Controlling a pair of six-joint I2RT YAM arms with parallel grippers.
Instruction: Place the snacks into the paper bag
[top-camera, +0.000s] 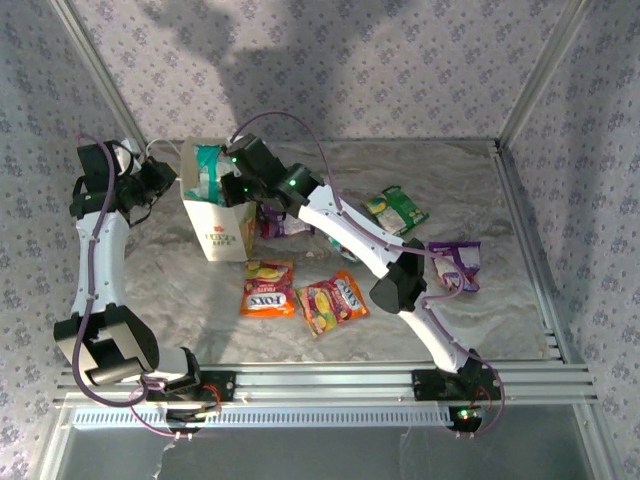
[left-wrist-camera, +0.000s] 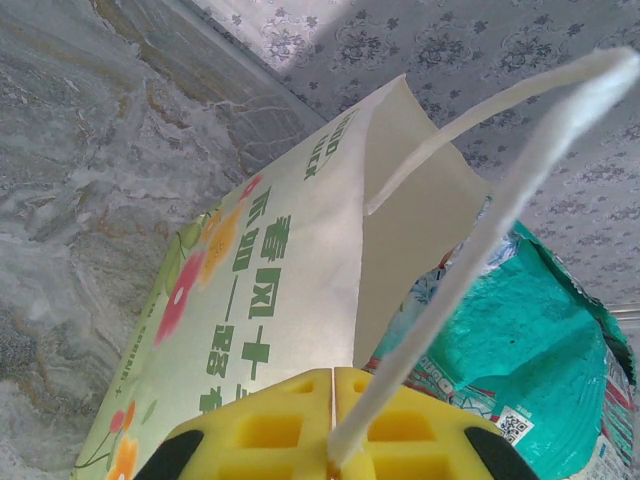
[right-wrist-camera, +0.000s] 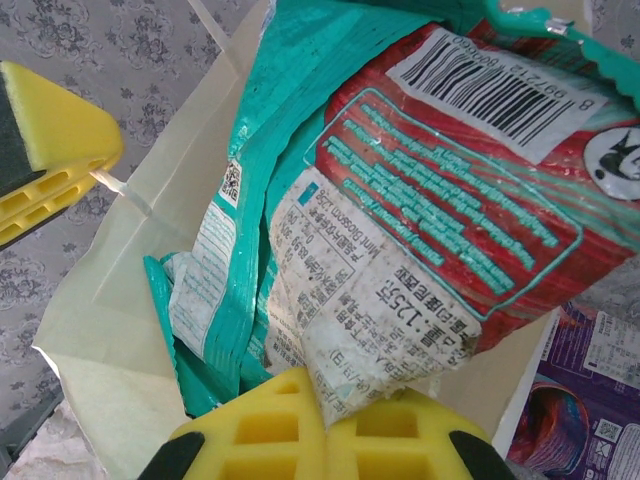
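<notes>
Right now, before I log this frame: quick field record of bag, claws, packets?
bag: white paper bag, standing, mouth open
left claw: shut on cord handle
right claw: shut on teal packet
teal packet: partly inside the bag mouth, top sticking out
loose on table: FOX'S packet, second FOX'S packet, green packet, purple packet

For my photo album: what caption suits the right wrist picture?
Right gripper pinching a teal snack packet at the mouth of the paper bag, while the left gripper holds its cord handle.
</notes>
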